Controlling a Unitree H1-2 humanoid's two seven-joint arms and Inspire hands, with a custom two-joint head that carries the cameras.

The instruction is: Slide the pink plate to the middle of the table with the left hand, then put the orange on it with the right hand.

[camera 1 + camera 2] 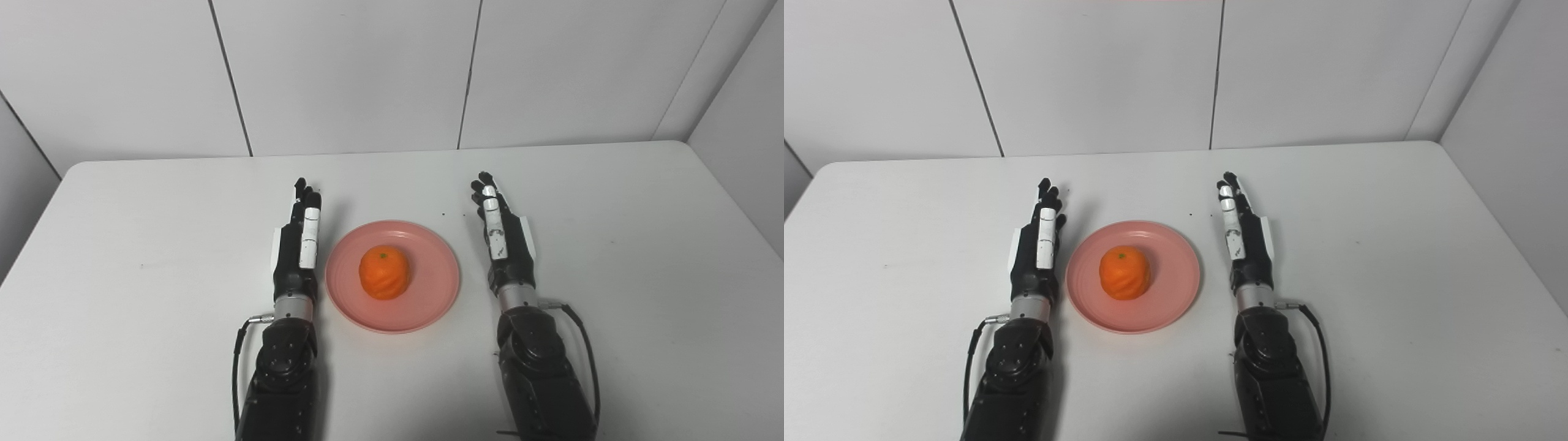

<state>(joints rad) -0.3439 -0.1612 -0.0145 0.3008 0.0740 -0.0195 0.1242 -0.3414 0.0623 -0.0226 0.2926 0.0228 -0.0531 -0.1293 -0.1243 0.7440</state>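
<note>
The pink plate [392,277] lay on the white table [612,306], roughly midway between the table's left and right edges and nearer its front edge than its back edge. The orange [384,272] sat on the plate, a little left of the plate's centre, with its small green stem mark facing up and a ring of bare pink rim showing all around it. The 2 arms came in over the front edge, 1 on each side of the plate. The left hand [297,245] was just beside the plate's left rim, so close that the pictures did not settle whether it touched; it was turned on edge, with its fingers [309,229] stretched straight toward the back edge and lying side by side, closed on nothing. The right hand [505,236] stood clearly apart from the plate's right rim, with a strip of bare table between them. It too was turned on edge, its fingers [493,226] extended toward the back edge and slightly fanned at the tips, and it held nothing. Neither hand touched the orange. A few tiny dark specks [443,215] dotted the table between the plate and the right hand, toward the back edge.
</note>
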